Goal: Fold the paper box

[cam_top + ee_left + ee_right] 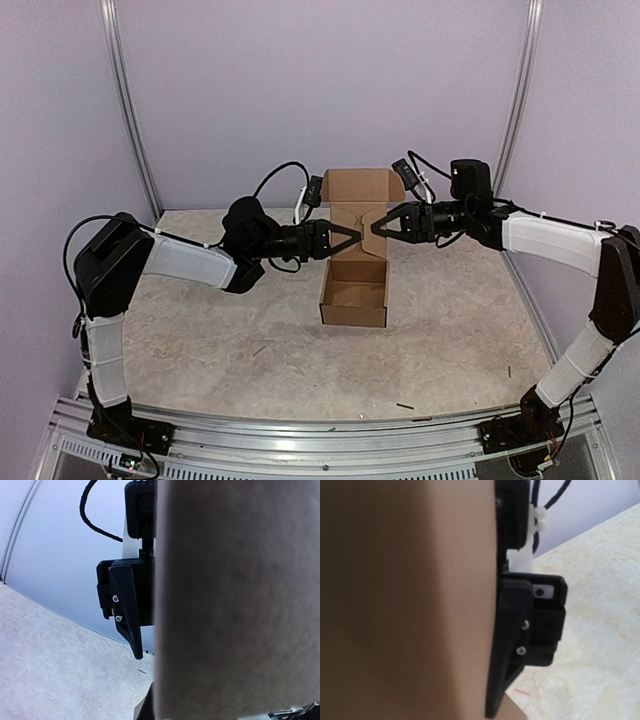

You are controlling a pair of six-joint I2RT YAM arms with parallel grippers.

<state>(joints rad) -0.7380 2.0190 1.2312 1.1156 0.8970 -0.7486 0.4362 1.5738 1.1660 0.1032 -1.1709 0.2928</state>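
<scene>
Top external: pale mottled table [200, 340] strewn with few dark scraps [404, 406], lilac walls [300, 80] behind. Mid-table, paper box [354, 290] with lid upright; left gripper [355, 232] clamped on its left flap, right gripper [376, 226] at right flap, grip unclear.

Left tool [355, 233] pinched closed, right tool [375, 228] opposite, tips nearly meeting.
</scene>
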